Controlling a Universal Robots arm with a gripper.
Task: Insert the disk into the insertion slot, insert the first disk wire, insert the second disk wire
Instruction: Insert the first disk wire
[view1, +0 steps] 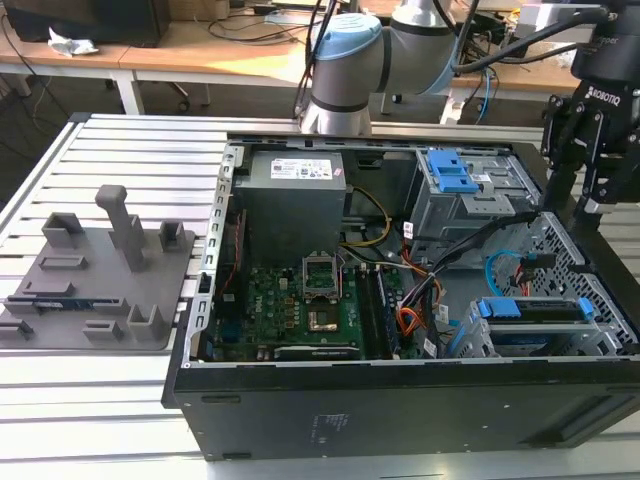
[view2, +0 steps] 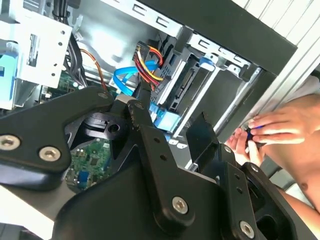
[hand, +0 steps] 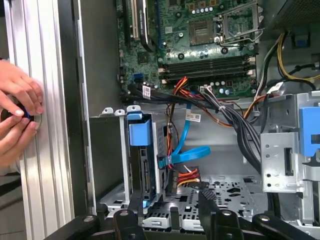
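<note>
The disk (hand: 145, 172), silver in its blue frame (hand: 139, 134), sits inside the insertion slot (hand: 111, 165), the grey bay at the case's corner; in the exterior view the disk (view1: 535, 312) lies low on the exterior view's right. The second disk wire (hand: 192, 152) loops light blue beside the disk, its end against the disk's rear edge. The first disk wire (view2: 96, 65), a red-yellow-black bundle, lies beside the disk. My gripper (view1: 575, 200) hovers above the bay, open, with nothing between its fingers (hand: 207, 200).
A person's hands (hand: 17, 115) rest on the slatted table just outside the case wall, pinching a small dark-and-blue piece (view2: 252, 134). A thin red-orange wire curves past the cages. A taller grey cage with a blue latch (view1: 450, 175) stands behind.
</note>
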